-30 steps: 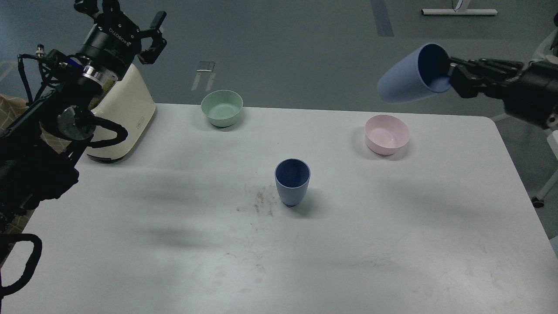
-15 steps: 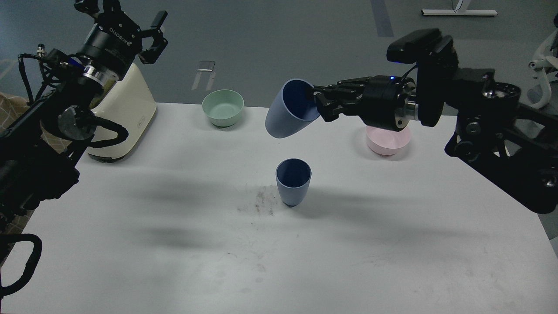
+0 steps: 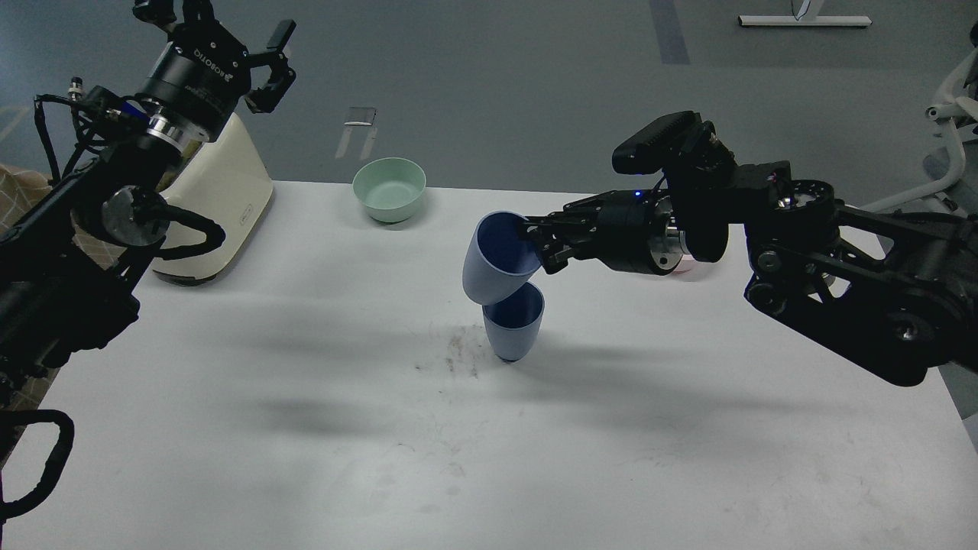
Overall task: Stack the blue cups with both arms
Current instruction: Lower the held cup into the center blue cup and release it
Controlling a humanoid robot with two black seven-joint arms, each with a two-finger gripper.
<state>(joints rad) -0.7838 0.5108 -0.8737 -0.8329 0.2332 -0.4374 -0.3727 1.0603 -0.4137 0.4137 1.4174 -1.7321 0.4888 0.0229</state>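
One blue cup (image 3: 513, 327) stands upright at the middle of the white table (image 3: 306, 428). My right gripper (image 3: 535, 238) is shut on the rim of the second blue cup (image 3: 493, 263). It holds that cup tilted, mouth up and to the right, base just above the standing cup's left rim. My left gripper (image 3: 229, 34), marked ROBOTIQ, is open and empty, raised high at the far left above a cream appliance.
A mint-green bowl (image 3: 389, 189) sits at the table's far edge. A pink bowl (image 3: 691, 267) is almost hidden behind my right arm. A cream appliance (image 3: 214, 206) stands at the far left. A dark smudge (image 3: 458, 353) marks the table left of the standing cup.
My right arm has swung in from the far right, carrying the held cup left and down until it hangs just over the standing cup. The left arm has stayed still.
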